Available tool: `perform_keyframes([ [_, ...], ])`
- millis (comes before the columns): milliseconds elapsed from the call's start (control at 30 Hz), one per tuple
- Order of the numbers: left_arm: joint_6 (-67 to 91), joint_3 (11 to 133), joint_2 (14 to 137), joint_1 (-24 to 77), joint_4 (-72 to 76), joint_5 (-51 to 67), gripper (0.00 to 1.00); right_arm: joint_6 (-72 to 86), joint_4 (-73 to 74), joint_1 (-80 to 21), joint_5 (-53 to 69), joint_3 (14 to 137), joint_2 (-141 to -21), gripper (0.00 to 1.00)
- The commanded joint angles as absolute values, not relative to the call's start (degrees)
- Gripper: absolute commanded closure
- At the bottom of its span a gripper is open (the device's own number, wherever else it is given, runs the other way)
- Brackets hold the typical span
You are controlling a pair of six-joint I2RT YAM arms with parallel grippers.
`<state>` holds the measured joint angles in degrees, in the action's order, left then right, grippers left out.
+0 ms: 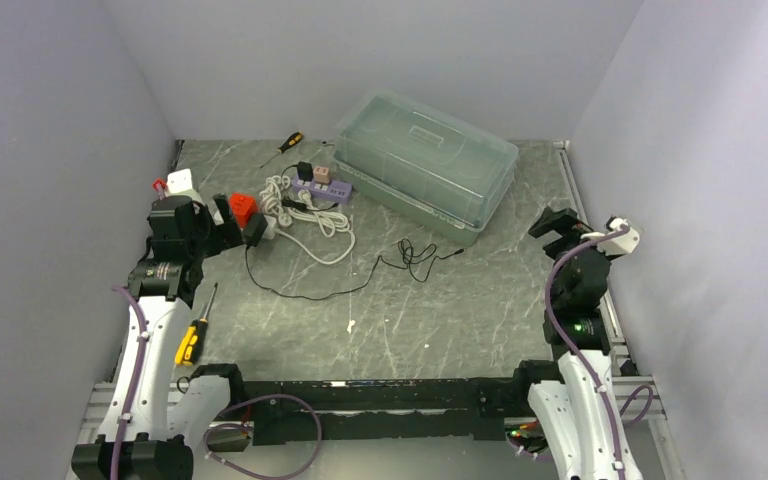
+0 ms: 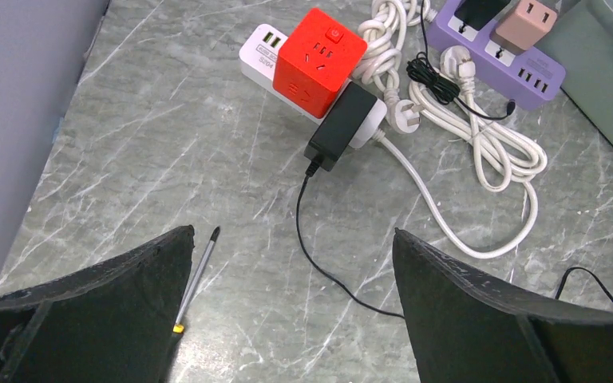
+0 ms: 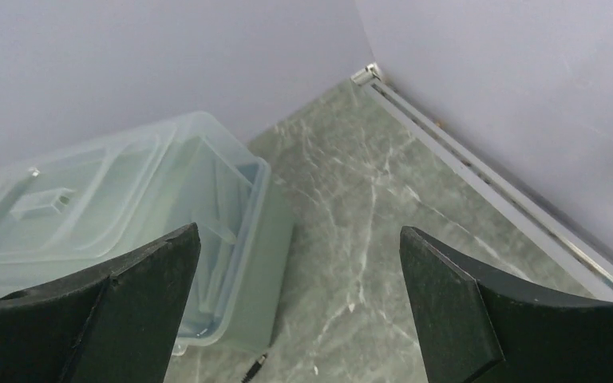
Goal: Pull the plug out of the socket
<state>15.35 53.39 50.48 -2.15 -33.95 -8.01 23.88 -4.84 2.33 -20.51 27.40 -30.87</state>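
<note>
A black adapter plug [image 2: 341, 126] sits in a white power strip [image 2: 259, 48], beside a red cube socket [image 2: 319, 62] on the same strip. A thin black cable [image 2: 319, 255] runs from the adapter toward me. My left gripper [image 2: 293, 235] is open and empty above the table, short of the adapter, with the cable passing between its fingers. In the top view the left gripper [image 1: 222, 228] is just left of the red cube [image 1: 243, 207] and the adapter [image 1: 256, 231]. My right gripper [image 1: 560, 225] is open and empty at the far right, and shows open in its wrist view [image 3: 299, 231].
A purple power strip [image 2: 499, 60] holds a black and a pink plug. A coiled white cable [image 2: 479, 144] lies beside it. A clear lidded bin [image 1: 425, 165] stands at the back. One screwdriver [image 1: 190, 340] lies near the left arm, another [image 1: 285, 145] at the back.
</note>
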Motion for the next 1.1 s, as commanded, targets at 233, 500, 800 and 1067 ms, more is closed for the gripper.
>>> perform_keyframes([
  [233, 14.94, 54.91, 50.80, -2.01, -32.82, -7.07, 0.01, 20.26, 2.50, 2.29, -7.00, 31.05, -33.41, 0.00],
  [500, 12.71, 53.54, 50.58, -2.00, -30.98, 1.51, 0.01, 14.87, -0.44, -3.53, 13.97, 32.26, -40.64, 0.09],
  [800, 13.89, 54.86, 56.26, -1.94, -33.05, 5.41, 0.01, 12.67, 0.87, -36.41, 0.13, 41.07, -57.25, 0.13],
  [1067, 15.47, 55.95, 58.16, -2.54, -35.16, 0.31, 0.01, 11.60, -1.61, -54.36, -2.19, 61.34, -87.41, 0.27],
])
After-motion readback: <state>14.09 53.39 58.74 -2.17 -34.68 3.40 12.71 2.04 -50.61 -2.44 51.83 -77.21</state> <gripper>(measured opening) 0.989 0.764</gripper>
